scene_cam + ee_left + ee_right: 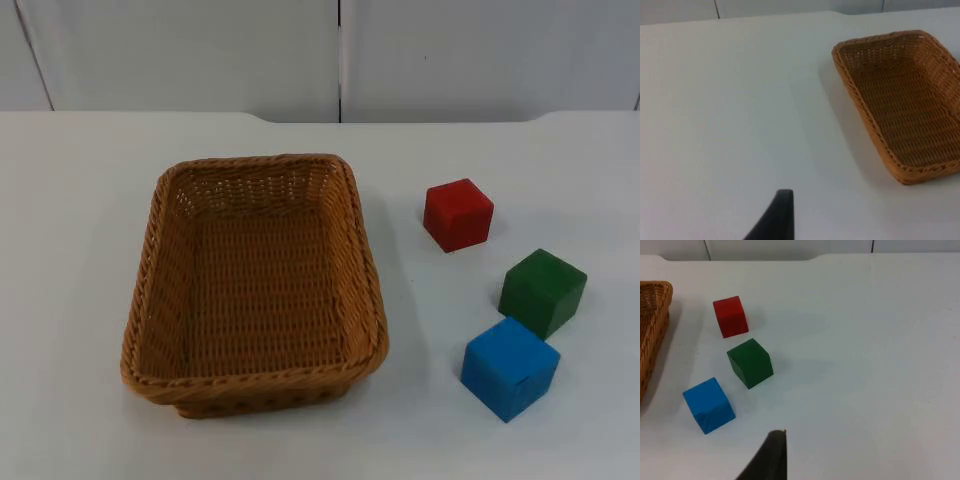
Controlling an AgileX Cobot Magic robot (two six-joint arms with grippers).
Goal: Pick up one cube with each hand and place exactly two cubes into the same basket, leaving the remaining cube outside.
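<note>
White table top (80, 200) runs back to a grey partition wall (180, 50), with a wicker basket (160, 300) standing left of centre, its woven floor bare. To the basket's right, three cubes sit apart from one another toward the table's right edge: a red cube (458, 214) farthest back, a green cube (542, 292) nearer the front and further right, and a blue cube (509, 367) closest to the front edge.

The left gripper (775, 217) hangs over bare table to the left of the basket, which its wrist view takes in along one long side (865, 110); one black fingertip is all that can be seen, so whether its fingers are spread or pressed together cannot be told. The right gripper (767, 457) looks onto the red cube (730, 316), green cube (750, 363) and blue cube (709, 404) with a corner of the basket (655, 295) beyond them; its fingers likewise cannot be judged.

No cube is in the basket and none is held, so the task appears not yet begun: both picks and both placements remain.
</note>
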